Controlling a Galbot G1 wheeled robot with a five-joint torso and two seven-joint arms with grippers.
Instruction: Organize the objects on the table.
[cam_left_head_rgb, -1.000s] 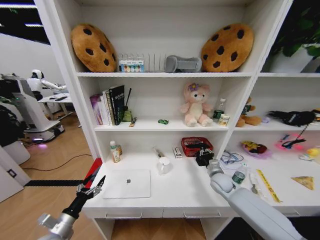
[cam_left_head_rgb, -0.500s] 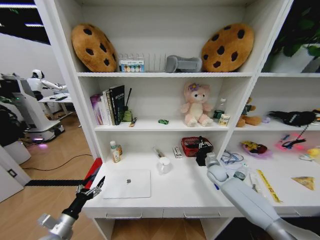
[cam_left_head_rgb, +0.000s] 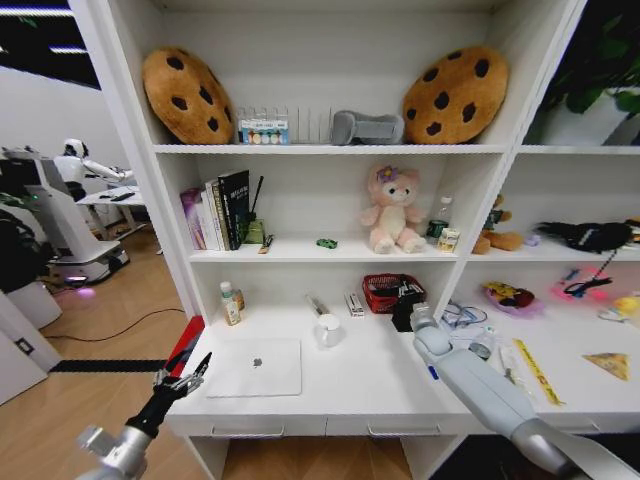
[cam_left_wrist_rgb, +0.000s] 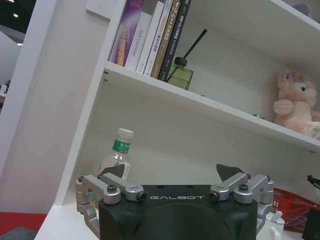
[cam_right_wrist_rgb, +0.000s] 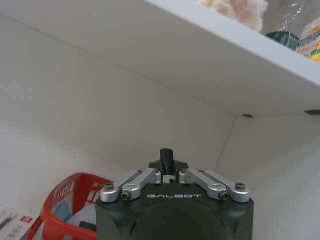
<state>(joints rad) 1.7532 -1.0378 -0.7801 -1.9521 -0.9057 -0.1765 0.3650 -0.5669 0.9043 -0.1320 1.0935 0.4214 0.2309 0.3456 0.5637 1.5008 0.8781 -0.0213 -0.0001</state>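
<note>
My right gripper (cam_left_head_rgb: 405, 302) is over the back of the white table (cam_left_head_rgb: 350, 398), just in front of the red basket (cam_left_head_rgb: 385, 283). In the right wrist view the right gripper (cam_right_wrist_rgb: 166, 161) is shut on a thin black pen (cam_right_wrist_rgb: 166, 154) that sticks out between its fingers. A blue pen (cam_left_head_rgb: 432, 372) lies beside the right forearm. The silver laptop (cam_left_head_rgb: 255, 367) lies shut at the front left. A green toy car (cam_left_head_rgb: 326, 243) sits on the middle shelf. The yellow wedge (cam_left_head_rgb: 607, 364) lies at the far right. My left gripper (cam_left_head_rgb: 182, 381) hangs open off the table's left corner.
A white mug (cam_left_head_rgb: 328, 330) stands to the right of the laptop, and a bottle (cam_left_head_rgb: 231, 303) stands by the left wall. A second bottle (cam_left_head_rgb: 482, 345), cables and a yellow ruler (cam_left_head_rgb: 536, 370) lie to the right. Books, a pink plush and cookie cushions fill the shelves above.
My right gripper has moved a little back towards the red basket, still holding the pen. The left arm has not moved.
</note>
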